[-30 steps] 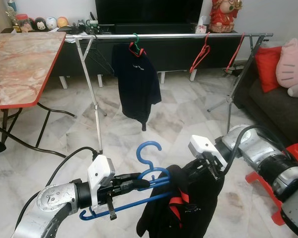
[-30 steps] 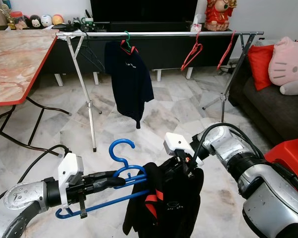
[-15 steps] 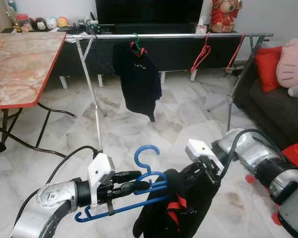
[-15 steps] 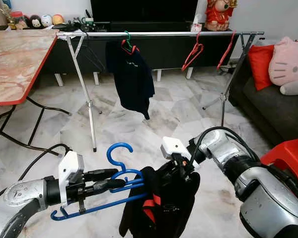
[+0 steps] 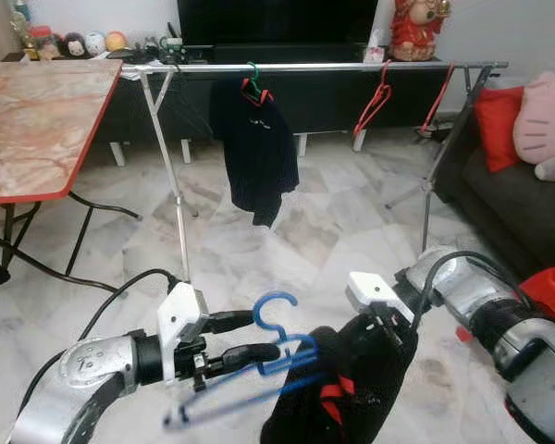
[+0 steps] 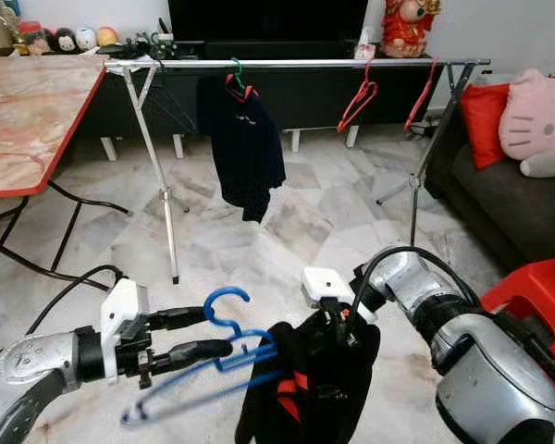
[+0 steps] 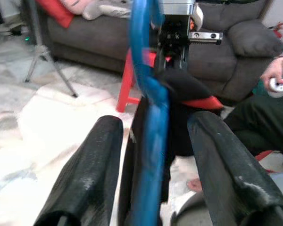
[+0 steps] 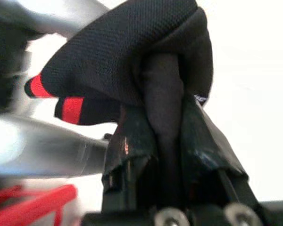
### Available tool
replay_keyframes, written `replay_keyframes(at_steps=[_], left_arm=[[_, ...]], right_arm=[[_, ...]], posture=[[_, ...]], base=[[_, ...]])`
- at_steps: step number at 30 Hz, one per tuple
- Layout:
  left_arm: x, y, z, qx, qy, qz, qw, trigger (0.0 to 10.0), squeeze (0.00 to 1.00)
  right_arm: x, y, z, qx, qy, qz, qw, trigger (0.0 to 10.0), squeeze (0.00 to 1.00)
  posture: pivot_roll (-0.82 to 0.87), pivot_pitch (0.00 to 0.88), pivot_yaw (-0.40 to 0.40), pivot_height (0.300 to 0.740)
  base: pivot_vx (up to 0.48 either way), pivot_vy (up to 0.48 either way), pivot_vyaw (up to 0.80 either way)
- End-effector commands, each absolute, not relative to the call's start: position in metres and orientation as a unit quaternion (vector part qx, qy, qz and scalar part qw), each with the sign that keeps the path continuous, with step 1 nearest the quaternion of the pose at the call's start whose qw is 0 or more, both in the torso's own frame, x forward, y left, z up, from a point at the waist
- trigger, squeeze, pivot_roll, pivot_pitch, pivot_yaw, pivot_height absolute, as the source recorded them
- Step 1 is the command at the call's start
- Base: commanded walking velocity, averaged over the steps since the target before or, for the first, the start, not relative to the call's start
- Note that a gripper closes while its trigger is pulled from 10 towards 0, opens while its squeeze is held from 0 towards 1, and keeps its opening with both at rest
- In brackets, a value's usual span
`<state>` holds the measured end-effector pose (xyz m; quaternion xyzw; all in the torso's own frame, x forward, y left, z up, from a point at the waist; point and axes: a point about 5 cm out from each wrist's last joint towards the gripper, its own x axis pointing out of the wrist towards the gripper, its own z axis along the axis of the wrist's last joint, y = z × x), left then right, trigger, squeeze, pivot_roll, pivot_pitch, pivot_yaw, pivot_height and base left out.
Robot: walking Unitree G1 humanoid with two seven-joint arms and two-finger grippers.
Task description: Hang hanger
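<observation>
The left gripper (image 7: 153,155) has spread its fingers off the blue hanger (image 5: 277,356), which now sags blurred from the dark shirt (image 5: 338,388) pinched by the right gripper (image 8: 167,155), well short of the rail (image 5: 305,67).

Rail (image 5: 314,67): running across the upper frame. Dark shirt (image 5: 255,148) on a green hanger is occupying the left-centre stretch; two red hangers (image 5: 374,100) are sitting toward the upper right. Bare rail is lying between shirt and red hangers, and left of the shirt.
Floor (image 5: 333,222): open marble is stretching through the centre frame up to the rack.
Sides: table (image 5: 37,120) is crowding the upper left, sofa (image 5: 518,213) the right edge.
</observation>
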<state>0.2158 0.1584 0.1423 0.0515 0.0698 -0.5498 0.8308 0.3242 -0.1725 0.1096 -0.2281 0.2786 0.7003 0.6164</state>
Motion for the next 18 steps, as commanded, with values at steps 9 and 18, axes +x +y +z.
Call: replay_keyframes(at_steps=[9,18], left_arm=[[0.221,0.194,0.145,0.074,0.051,-0.415,0.906,10.0,1.0],[0.221,0.194,0.145,0.074,0.051,-0.415,0.906,10.0,1.0]], right_arm=[[0.344,-0.192,0.113,-0.231,0.235,0.549,0.768,0.0,0.0],[0.344,-0.192,0.113,-0.231,0.235,0.549,0.768,0.0,0.0]], posture=[[-0.08,0.0,-0.052,0.74],[-0.08,0.0,-0.052,0.74]], base=[[0.0,0.0,0.0],[0.0,0.0,0.0]])
